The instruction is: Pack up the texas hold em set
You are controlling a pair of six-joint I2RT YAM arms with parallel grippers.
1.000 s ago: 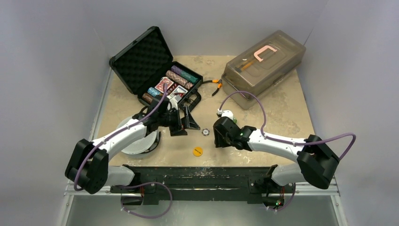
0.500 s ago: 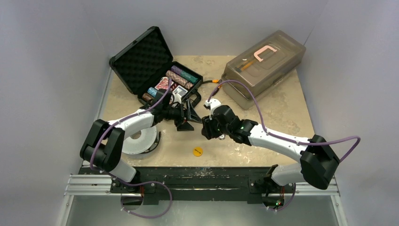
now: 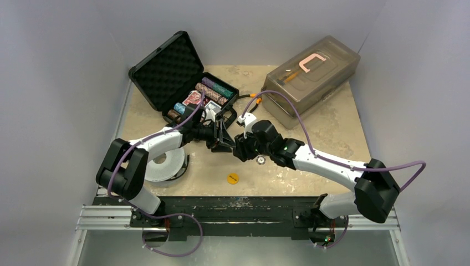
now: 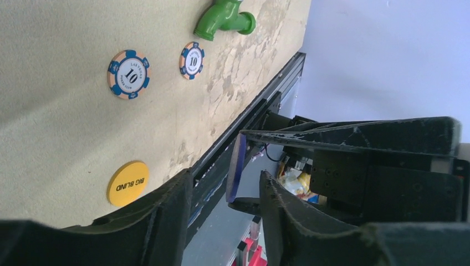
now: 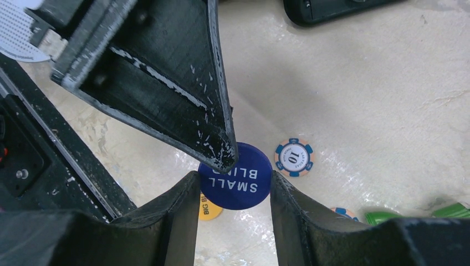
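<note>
The black case [image 3: 166, 69] stands open at the back left, with chip rows and card decks in its base [image 3: 217, 91]. A blue SMALL BLIND button [image 5: 244, 183] hangs above the table, and my right gripper [image 5: 234, 177] is shut on its edges. My left gripper [image 4: 224, 180] meets it in mid-table [image 3: 224, 141]. Its jaws straddle the button [image 4: 236, 166], seen edge-on, with gaps on both sides. A yellow BIG BLIND button [image 3: 233, 178] lies on the table below. Two loose "10" chips [image 4: 129, 74] [image 4: 192, 60] lie nearby.
A large translucent grey box [image 3: 310, 77] sits at the back right, with orange-handled pliers [image 3: 252, 97] beside the case. A white roll [image 3: 163, 166] lies under the left arm. A green toy faucet [image 4: 224, 16] rests near the chips.
My right gripper carried the blue button left and back to the left gripper. The left gripper's jaws have narrowed around the button.
</note>
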